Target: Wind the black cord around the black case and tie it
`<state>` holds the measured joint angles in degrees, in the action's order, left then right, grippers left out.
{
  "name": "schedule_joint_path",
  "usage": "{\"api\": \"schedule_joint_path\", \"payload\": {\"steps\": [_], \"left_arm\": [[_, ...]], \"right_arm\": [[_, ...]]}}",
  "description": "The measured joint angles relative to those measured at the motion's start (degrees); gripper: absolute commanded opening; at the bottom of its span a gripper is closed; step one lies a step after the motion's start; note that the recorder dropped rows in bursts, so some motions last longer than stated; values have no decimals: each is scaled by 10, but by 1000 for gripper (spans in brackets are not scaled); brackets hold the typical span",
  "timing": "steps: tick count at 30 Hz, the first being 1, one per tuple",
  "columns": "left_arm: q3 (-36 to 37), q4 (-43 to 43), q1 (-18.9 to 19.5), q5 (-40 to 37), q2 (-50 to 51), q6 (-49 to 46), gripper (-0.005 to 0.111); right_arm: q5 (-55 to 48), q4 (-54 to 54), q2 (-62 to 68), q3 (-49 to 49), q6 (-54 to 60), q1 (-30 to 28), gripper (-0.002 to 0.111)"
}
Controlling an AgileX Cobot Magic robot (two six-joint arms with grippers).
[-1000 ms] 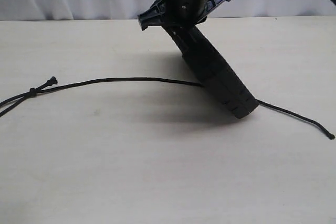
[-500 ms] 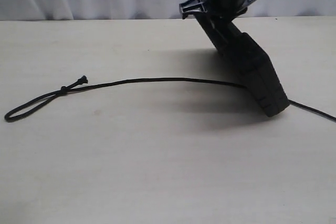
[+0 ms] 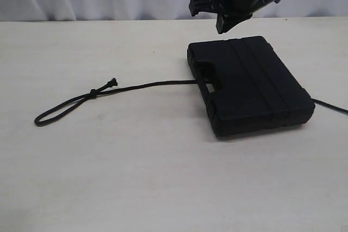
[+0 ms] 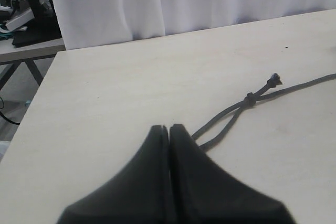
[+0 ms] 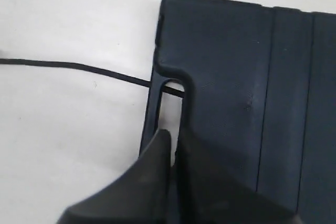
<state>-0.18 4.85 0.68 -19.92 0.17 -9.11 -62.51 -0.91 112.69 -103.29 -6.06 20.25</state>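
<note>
the case (image 3: 250,82) lies flat on the surface (image 3: 163,177), right of the middle, with its handle slot (image 5: 172,103) facing the left side. the cord (image 3: 152,85) runs under it. it crosses the slot, disappears beneath the case and comes out again at the far right edge of the exterior view. on the left, the cord ends in a loop (image 3: 54,115) closed by a knot (image 3: 93,92), with a short frayed tail just beyond it.

the right end effector (image 3: 225,24) hangs above the back edge of the case with its jaws pressed together and nothing in them. the left end effector (image 4: 169,129) is also closed and empty. it sits well above the surface near the loop.

the step in hand looks like the start of the wrap itself, since the case rests on the cord with a free length on each side. to do it well, each end effector would need to open before it goes down. one could take the strand near the knot and the other the right-hand length. pinching low, close to the surface, should catch so thin a string. lifting both lengths evenly and crossing them over the lid should keep the case from sliding or tipping. light tension would help the tie to hold.

no brand, label or writing can be read on the case or anywhere else.
</note>
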Motion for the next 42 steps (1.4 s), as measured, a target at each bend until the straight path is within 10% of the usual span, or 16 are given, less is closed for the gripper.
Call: {"api": "schedule_joint_path", "payload": {"steps": [7, 21, 42], "left_arm": [[0, 0, 0, 0, 0, 0, 0], [0, 0, 0, 0, 0, 0, 0], [0, 0, 0, 0, 0, 0, 0]], "right_arm": [[-16, 75, 0, 0, 94, 27, 38], [-65, -246, 127, 0, -142, 191, 41], [-69, -430, 234, 0, -278, 198, 54]]}}
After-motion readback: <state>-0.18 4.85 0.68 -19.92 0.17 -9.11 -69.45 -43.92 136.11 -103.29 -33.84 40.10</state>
